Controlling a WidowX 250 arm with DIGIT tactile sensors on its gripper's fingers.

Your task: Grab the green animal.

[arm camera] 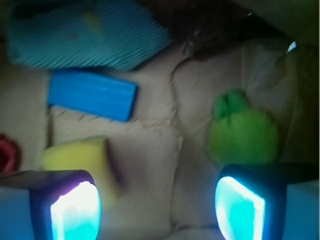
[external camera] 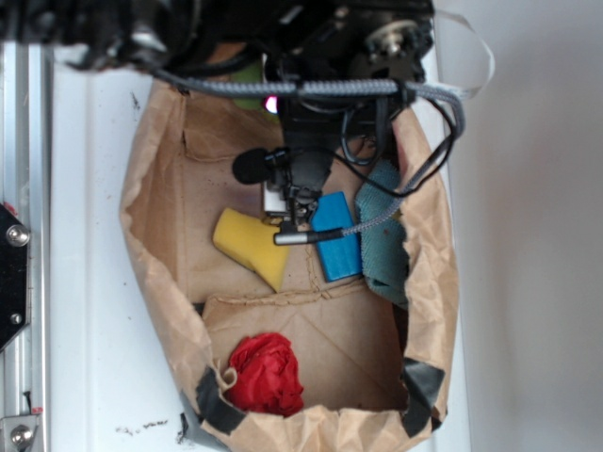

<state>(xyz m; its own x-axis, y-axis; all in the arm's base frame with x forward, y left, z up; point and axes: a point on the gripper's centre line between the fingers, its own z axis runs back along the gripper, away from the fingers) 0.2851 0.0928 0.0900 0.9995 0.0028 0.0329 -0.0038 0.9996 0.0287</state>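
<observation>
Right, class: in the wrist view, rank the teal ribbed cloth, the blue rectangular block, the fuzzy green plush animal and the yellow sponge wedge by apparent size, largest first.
1. Teal ribbed cloth, partly cropped.
2. Blue rectangular block and fuzzy green plush animal: too alike to rank.
3. Yellow sponge wedge, partly hidden by a finger, so uncertain.

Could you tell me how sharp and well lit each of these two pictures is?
Wrist view: soft and blurred all over, dim, with the fingers glowing cyan; the green animal is fuzzy-edged. Exterior view: sharper, brightly lit, white surroundings washed out.
</observation>
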